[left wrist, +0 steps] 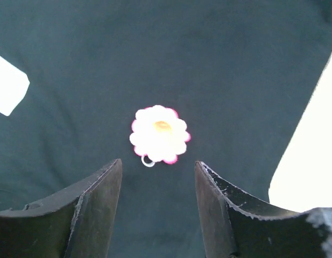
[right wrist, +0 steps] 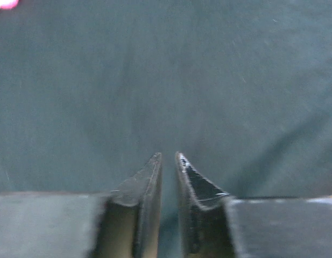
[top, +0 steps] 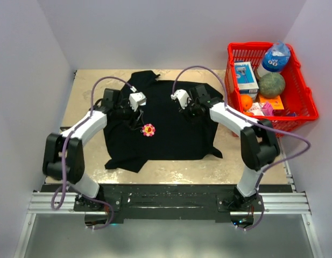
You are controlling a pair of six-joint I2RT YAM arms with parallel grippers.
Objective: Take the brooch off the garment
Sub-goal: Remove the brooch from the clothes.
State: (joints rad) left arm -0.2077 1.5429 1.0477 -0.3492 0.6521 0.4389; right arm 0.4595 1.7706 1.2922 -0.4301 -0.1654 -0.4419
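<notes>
On the left half of the tan table (top: 82, 94), the left arm reaches inward over the garment (top: 174, 131), a black shirt spread flat across the middle of the work surface. The left gripper (top: 139, 119) points down toward the cloth just left of centre. In its wrist view the left gripper (left wrist: 157, 164) has its two dark fingers well apart, with nothing between them. The brooch (left wrist: 160, 135) lies just ahead of the fingertips, in line with the gap and clear of both fingers. It appears as a small flower with pink-edged petals, a yellowish centre and a small metal ring at its lower edge. It rests on the garment (left wrist: 219, 64); how it is fastened cannot be told.

From above, the brooch (top: 148, 129) sits on the shirt's left-centre area, just beside the left gripper and well apart from the right one.

To the right of centre, the right gripper (top: 183, 109) hovers a little above the middle of the shirt. In its wrist view the right gripper (right wrist: 168, 156) has its fingers nearly together, with only a narrow slit between the tips. Whether any cloth is pinched there cannot be told. A pink sliver of the brooch (right wrist: 1, 4) shows at that view's top left corner.

At the far right, a red basket (top: 312, 105) stands on the table near the shirt, holding a bottle (top: 274, 58), a box (top: 245, 75) and a round green item (top: 272, 85).
</notes>
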